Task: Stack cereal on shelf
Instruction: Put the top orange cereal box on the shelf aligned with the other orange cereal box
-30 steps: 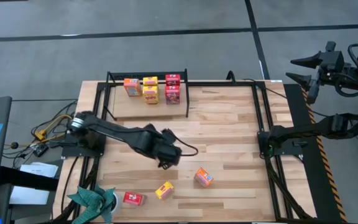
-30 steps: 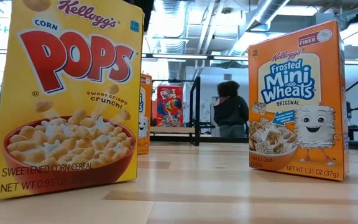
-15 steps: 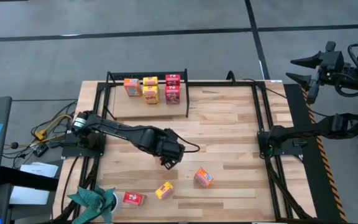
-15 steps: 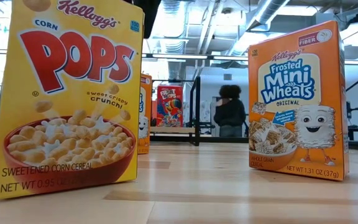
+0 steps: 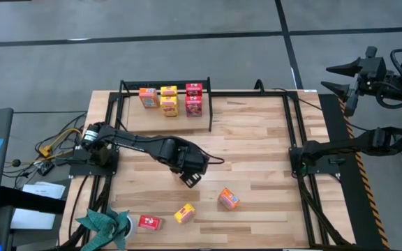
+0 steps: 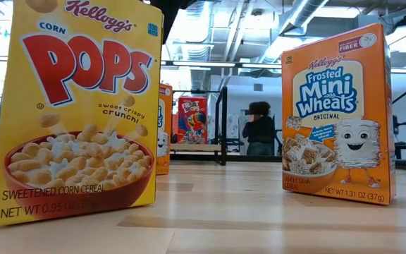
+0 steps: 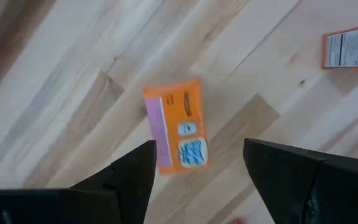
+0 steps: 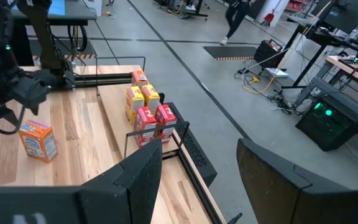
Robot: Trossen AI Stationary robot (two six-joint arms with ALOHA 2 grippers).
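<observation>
With 5 boxes already on shelf, 3 are left near desk front. L end effector hangs spread, empty, over orange box; R end effector parked off-desk, spread.

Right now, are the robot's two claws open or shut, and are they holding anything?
Left gripper: open, empty, above the small orange cardboard cereal box.
Right gripper: open, empty, off the table's right side.

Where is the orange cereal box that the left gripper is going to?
In the high view the orange cereal box lies on the table's near half, beyond the yellow box, mostly hidden under the open left gripper.
</observation>
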